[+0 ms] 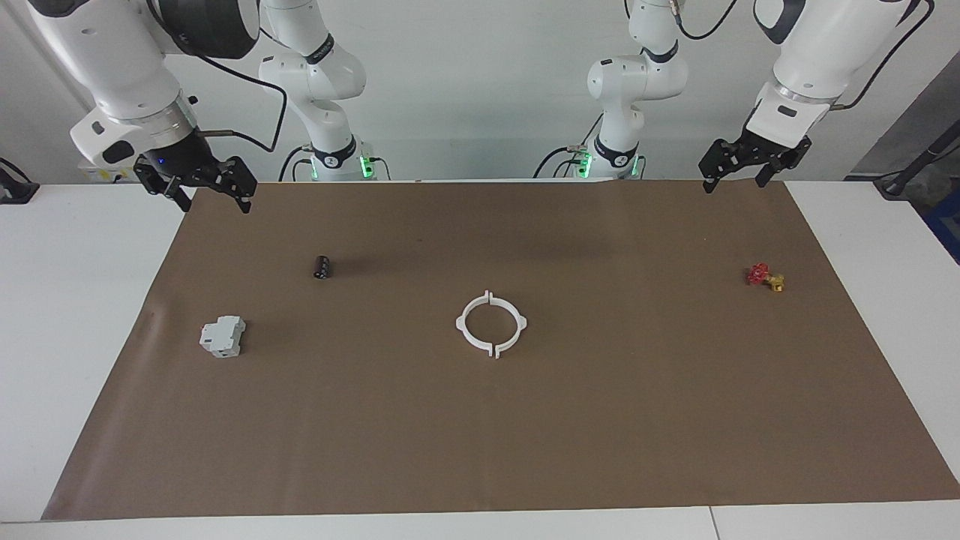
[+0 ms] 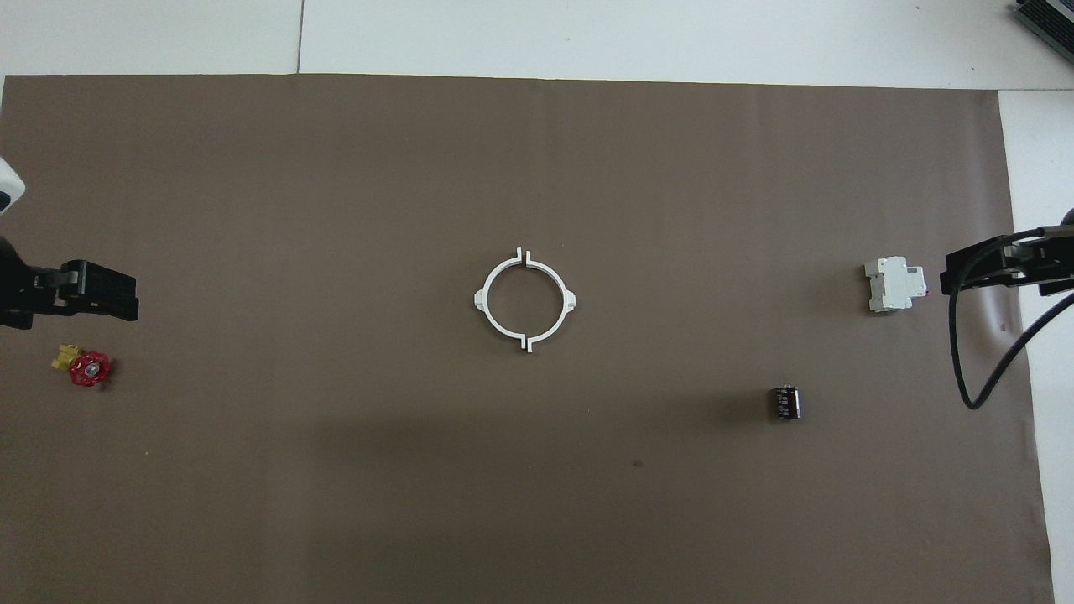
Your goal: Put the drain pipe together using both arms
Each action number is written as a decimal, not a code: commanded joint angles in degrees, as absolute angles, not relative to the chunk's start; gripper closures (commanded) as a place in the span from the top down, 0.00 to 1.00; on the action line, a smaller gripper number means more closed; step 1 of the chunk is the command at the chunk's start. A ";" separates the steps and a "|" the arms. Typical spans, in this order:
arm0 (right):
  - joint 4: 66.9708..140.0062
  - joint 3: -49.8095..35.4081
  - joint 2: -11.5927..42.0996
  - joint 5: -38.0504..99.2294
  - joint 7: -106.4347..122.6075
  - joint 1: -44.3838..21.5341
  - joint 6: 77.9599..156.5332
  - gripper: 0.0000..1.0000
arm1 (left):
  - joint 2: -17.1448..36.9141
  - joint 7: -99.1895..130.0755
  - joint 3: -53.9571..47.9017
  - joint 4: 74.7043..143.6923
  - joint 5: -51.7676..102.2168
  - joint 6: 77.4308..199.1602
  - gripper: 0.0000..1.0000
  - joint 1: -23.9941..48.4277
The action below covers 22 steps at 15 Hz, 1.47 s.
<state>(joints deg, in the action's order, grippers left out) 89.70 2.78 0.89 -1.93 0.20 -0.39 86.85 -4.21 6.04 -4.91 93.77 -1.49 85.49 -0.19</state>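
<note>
The drain pipe (image 1: 491,324), two half-rings meeting as one ring mid-desk, looks assembled, while the left gripper (image 1: 743,166) and right gripper (image 1: 198,187) hang wide and empty, so little remains beyond parking.

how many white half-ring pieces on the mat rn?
2. Both lie mid-mat, facing each other as one ring: one half-ring toward the left arm's end, the other half-ring toward the right arm's end, with small gaps at the tabs. None seems hidden.
</note>
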 commanded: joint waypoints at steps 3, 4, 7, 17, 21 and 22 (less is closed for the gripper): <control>89.91 2.64 0.88 -0.79 0.18 0.09 87.63 1.00 | -2.38 6.86 -3.78 93.25 -0.70 85.52 1.00 1.49; 89.91 2.55 0.88 -0.79 0.18 0.09 87.63 1.00 | -2.20 6.86 -3.78 93.08 -0.70 85.60 1.00 1.49; 90.00 2.55 0.88 -0.79 0.18 0.09 87.63 1.00 | -2.29 7.21 -4.48 92.64 -0.70 85.60 1.00 1.06; 89.91 2.64 0.88 -0.79 0.18 0.09 87.63 1.00 | -2.55 10.46 -4.57 92.64 -0.70 86.22 1.00 1.14; 90.00 2.64 0.88 -0.79 0.18 0.09 87.63 1.00 | -2.64 10.20 -4.66 92.64 -0.53 86.31 1.00 0.70; 89.91 2.55 0.88 -0.79 0.18 0.09 87.63 1.00 | -2.72 10.20 -4.66 92.64 -0.27 86.31 1.00 0.70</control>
<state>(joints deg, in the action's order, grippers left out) 89.70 2.78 0.89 -1.93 0.21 -0.39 86.85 -2.53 9.95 -5.01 93.26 -1.45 85.96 0.56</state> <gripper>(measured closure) 0.000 0.000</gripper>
